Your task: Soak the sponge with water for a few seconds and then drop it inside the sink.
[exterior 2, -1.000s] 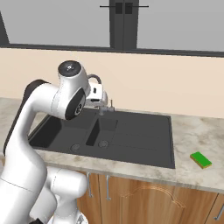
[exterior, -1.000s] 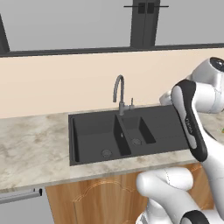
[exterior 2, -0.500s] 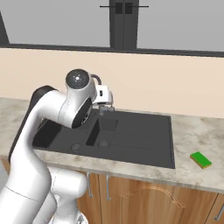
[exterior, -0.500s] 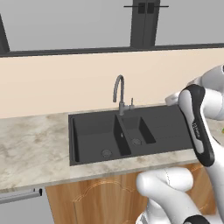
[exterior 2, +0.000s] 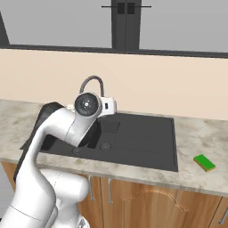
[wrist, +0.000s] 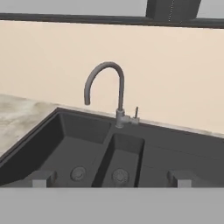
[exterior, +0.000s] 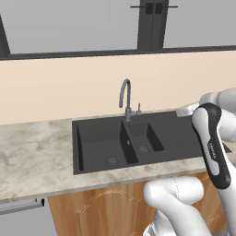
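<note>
The sponge [exterior 2: 204, 163], green over yellow, lies flat on the marble counter to the right of the sink [exterior 2: 147, 140], near the counter's front edge. The black double-basin sink [exterior: 99, 138] has a grey gooseneck faucet [exterior: 125, 98] at its back rim. No water falls from the spout [wrist: 87, 101]. My gripper [wrist: 110, 179] hovers over the right part of the sink [wrist: 162, 148], facing the faucet [wrist: 106, 85]. Its fingertips [wrist: 39, 178] stand wide apart, open, with nothing between them. It is well apart from the sponge.
Marble counter [exterior: 32, 156] runs on both sides of the sink, with a beige wall [exterior: 69, 87] behind. Wooden cabinet fronts [exterior 2: 147, 200] sit below. My own white arm [exterior 2: 67, 129] crosses in front of the left basin in the right base view.
My arm has swung to the right across the sink, the hand with it. The sponge and the base have not moved.
</note>
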